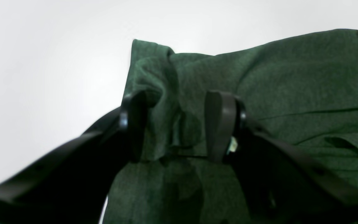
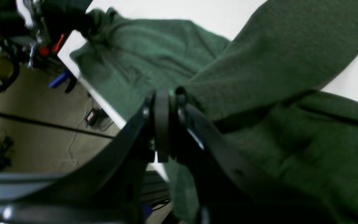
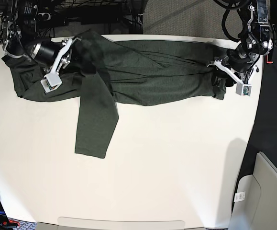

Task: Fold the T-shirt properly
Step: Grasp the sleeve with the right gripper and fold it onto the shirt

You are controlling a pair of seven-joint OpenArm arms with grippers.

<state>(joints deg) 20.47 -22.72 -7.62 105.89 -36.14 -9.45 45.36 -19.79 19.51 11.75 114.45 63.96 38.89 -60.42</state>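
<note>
The dark olive-green T-shirt (image 3: 152,79) lies stretched along the far side of the white table (image 3: 176,167). One long sleeve (image 3: 96,120) trails toward the front. In the base view my right gripper (image 3: 77,48) is at the shirt's left shoulder. Its fingers (image 2: 162,124) are pressed together, pinching the shirt (image 2: 275,62) where the sleeve starts. My left gripper (image 3: 219,76) is at the shirt's right end. There its jaws stand apart around a loose bunched fold (image 1: 179,130) of the shirt (image 1: 291,77), with the left fingertip (image 1: 134,124) touching the cloth edge.
The table's far edge (image 2: 82,84) runs right beside the right gripper, with floor and cables (image 2: 42,124) below it. Dark equipment (image 3: 105,12) stands behind the table. A grey bin (image 3: 267,191) sits off the table's front right corner.
</note>
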